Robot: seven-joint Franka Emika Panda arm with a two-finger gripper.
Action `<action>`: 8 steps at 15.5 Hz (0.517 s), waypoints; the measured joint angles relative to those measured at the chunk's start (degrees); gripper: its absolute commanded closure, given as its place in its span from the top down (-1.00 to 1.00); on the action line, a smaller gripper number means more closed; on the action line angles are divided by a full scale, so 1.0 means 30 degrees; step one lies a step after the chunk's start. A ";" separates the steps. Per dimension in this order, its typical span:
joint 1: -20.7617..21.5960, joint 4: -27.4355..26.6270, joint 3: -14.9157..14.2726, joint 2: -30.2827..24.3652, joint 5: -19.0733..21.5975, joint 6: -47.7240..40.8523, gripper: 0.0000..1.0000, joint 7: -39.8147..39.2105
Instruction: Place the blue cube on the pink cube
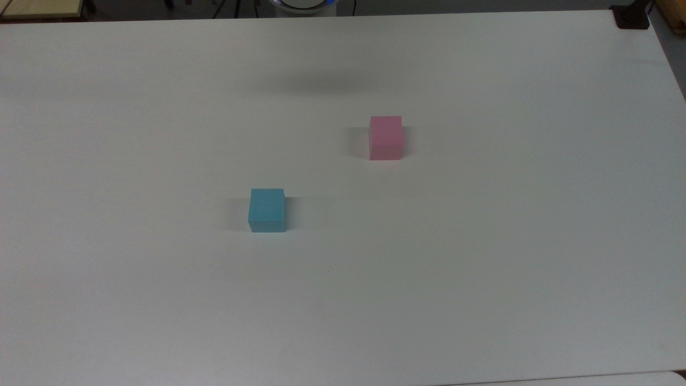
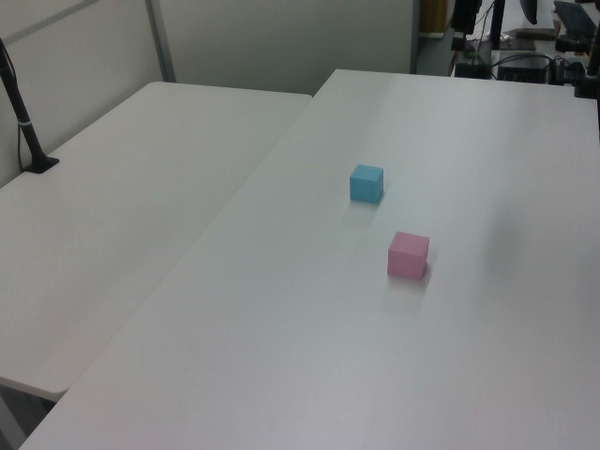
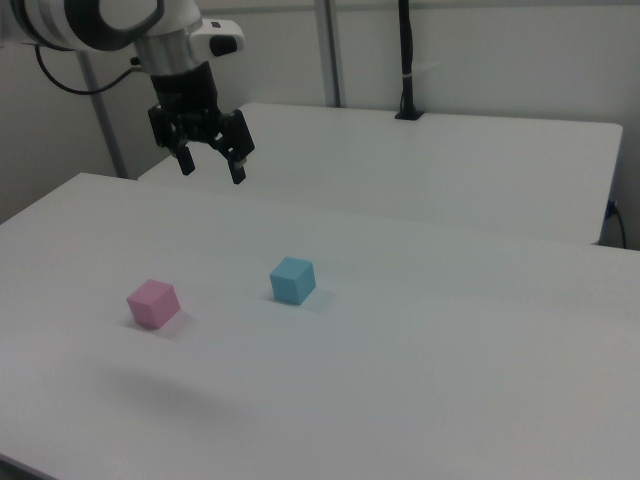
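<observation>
White table point(image 1: 482, 268) lies bare around blue cube point(image 1: 267, 209) and pink cube point(image 1: 386, 138); gripper point(image 3: 211, 170) hangs spread above.

The white surface point(image 1: 482, 268) under me is broad and matte, and a soft shadow point(image 1: 316, 84) lies across it near the far edge in the top view. A second white table point(image 2: 122, 216) stands edge to edge with my surface along the long seam in the left view, and I see it again behind my surface in the right view point(image 3: 450, 160). A black pole point(image 2: 21, 112) rises from a base at that table's far edge, against a pale partition wall point(image 2: 281, 37); in the right view the pole point(image 3: 406, 60) stands upright. A dark clamp point(image 1: 632, 16) sits at my surface's far right corner in the top view.
</observation>
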 measured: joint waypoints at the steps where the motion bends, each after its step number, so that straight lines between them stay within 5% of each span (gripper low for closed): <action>1: 0.0000 -0.0007 0.0000 0.0012 0.0001 0.0001 1.00 0.0000; 8: -0.0037 -0.0579 -0.0036 0.0192 0.2337 0.0849 1.00 0.0000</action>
